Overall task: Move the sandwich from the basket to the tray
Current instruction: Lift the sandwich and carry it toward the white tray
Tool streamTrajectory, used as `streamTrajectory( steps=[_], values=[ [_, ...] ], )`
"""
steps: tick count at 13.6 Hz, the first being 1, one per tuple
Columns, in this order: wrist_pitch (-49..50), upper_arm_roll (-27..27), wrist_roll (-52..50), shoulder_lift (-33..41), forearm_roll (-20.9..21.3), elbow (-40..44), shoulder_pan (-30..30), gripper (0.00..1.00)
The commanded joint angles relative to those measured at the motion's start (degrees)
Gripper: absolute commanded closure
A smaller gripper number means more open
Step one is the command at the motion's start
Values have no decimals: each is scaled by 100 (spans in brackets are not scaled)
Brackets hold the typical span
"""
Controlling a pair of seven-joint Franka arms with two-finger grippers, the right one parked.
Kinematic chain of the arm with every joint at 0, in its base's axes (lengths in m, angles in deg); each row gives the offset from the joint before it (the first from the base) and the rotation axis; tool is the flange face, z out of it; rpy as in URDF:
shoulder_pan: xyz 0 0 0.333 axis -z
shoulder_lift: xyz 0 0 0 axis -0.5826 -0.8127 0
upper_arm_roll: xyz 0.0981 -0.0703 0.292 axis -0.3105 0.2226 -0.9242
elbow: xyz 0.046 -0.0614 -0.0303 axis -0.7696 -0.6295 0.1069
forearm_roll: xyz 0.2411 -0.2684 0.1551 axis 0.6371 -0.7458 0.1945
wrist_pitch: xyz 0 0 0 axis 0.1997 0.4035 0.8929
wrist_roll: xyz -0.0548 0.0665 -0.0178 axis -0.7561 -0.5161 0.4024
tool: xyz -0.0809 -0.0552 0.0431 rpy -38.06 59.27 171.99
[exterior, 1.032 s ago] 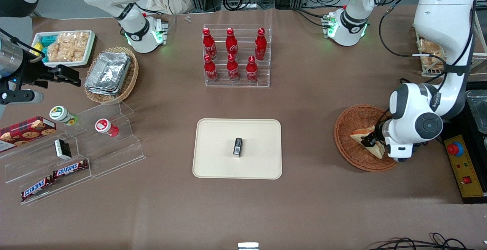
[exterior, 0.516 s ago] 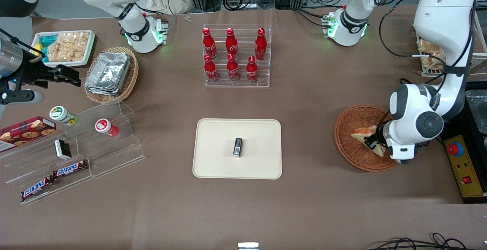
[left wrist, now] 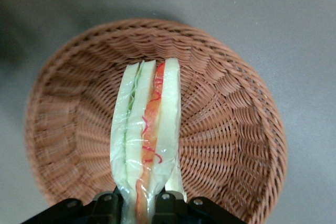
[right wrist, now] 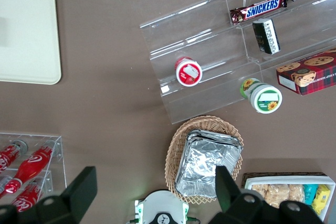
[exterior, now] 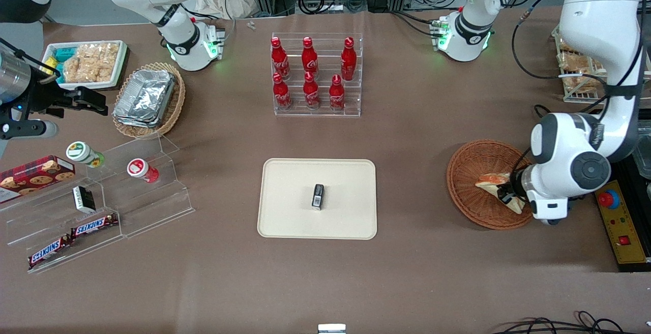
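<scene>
The sandwich, a wrapped wedge of white bread with red-orange and green filling, is clamped between the fingers of my left gripper and held above the reddish-brown wicker basket. In the left wrist view the sandwich stands on edge between the black fingers, with the basket underneath it. The cream-beige tray lies at the table's middle, toward the parked arm's end from the basket, with a small dark box on it.
A clear rack of red cola bottles stands farther from the front camera than the tray. A yellow control box with a red button sits beside the basket. A clear stepped snack shelf and a foil-tray basket lie toward the parked arm's end.
My left gripper has risen and shifted slightly toward the working arm's end with the sandwich in it. The sandwich has lifted off the basket floor and kept about the same orientation.
</scene>
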Motion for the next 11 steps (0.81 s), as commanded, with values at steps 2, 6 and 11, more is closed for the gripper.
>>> streamTrajectory(
  steps=[2,6,11],
  values=[
    [1265,47,131,28,69,1057,73,100],
    [2232,616,288,-42,7,2348,170,100],
    [2314,1504,342,-313,51,2966,353,100]
  ],
)
